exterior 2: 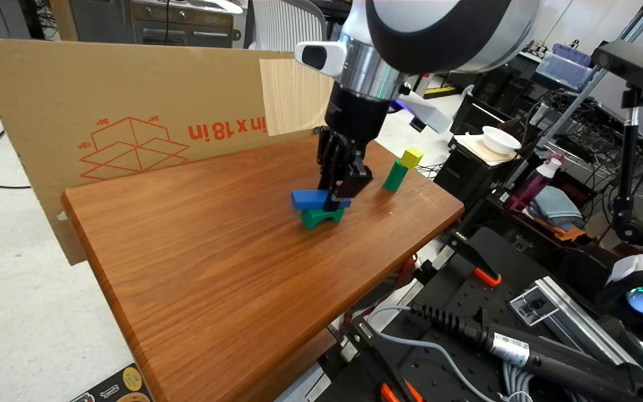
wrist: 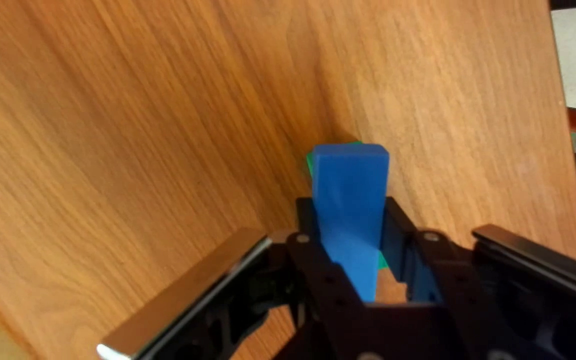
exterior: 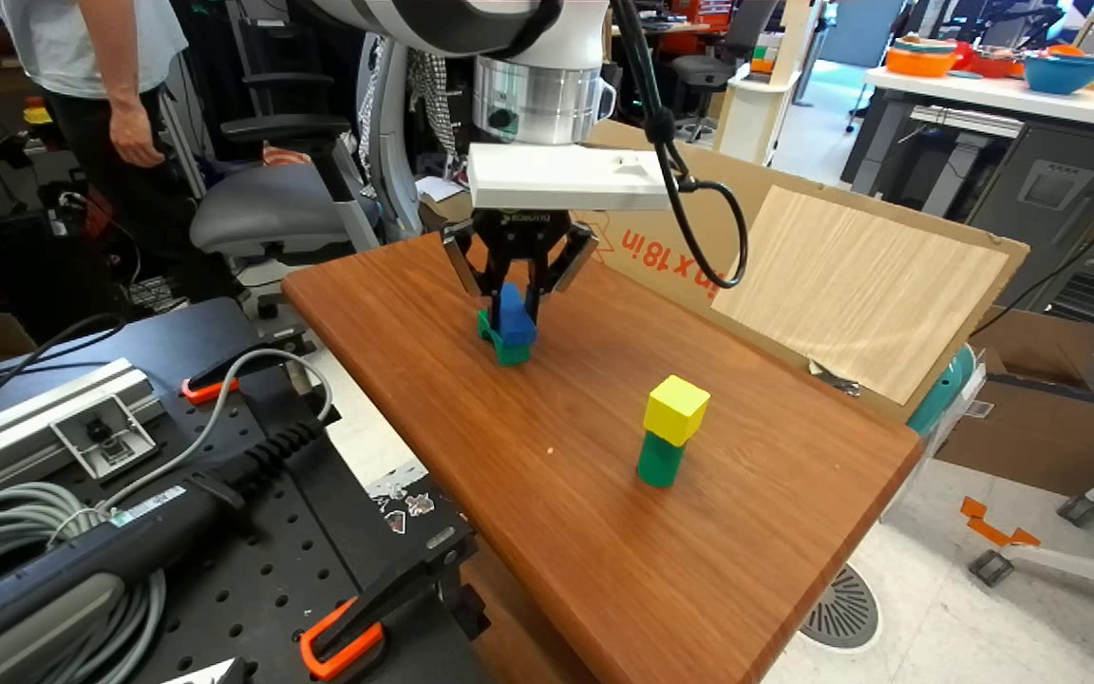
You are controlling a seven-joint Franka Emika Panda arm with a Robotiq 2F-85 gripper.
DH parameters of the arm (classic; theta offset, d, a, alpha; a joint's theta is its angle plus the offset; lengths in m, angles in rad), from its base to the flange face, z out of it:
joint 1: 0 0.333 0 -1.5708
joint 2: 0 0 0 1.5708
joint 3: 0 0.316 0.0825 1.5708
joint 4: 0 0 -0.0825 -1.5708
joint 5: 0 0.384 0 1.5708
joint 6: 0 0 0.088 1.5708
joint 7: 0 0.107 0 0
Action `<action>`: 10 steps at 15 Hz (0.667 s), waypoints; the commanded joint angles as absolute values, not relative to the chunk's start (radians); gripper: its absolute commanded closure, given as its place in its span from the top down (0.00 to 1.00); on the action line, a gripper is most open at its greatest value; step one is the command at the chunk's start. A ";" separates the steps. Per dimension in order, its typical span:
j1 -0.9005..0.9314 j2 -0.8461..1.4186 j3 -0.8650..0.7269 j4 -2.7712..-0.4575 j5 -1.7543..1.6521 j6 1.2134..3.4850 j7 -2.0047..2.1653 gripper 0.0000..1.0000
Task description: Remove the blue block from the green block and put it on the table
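Note:
The blue block is an oblong lying flat over the green block. In an exterior view the blue block sits directly above the green block, which has an arched underside and stands on the reddish-brown table. The two blocks touch. My gripper points down, with its fingers pressed against both long sides of the blue block. In the wrist view the green block is mostly hidden, with only slivers showing at an angle to the blue one.
A yellow cube stands on a green cylinder farther along the table. A cardboard sheet with a plywood piece rises along one table edge. A black pegboard bench with clamps and cable is beside the opposite edge.

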State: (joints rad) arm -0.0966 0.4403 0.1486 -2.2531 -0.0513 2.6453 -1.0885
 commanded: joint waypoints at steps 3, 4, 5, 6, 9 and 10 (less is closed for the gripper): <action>-0.101 0.429 0.141 -2.237 -0.066 2.621 -1.083 0.09; -0.106 0.427 0.140 -2.235 -0.060 2.622 -1.081 0.09; -0.109 0.424 0.136 -2.231 -0.057 2.625 -1.075 0.09; -0.114 0.420 0.132 -2.228 -0.052 2.626 -1.071 0.09; -0.130 0.422 0.108 -2.210 -0.045 2.638 -1.039 0.09; -0.133 0.427 0.098 -2.202 -0.048 2.639 -1.023 0.09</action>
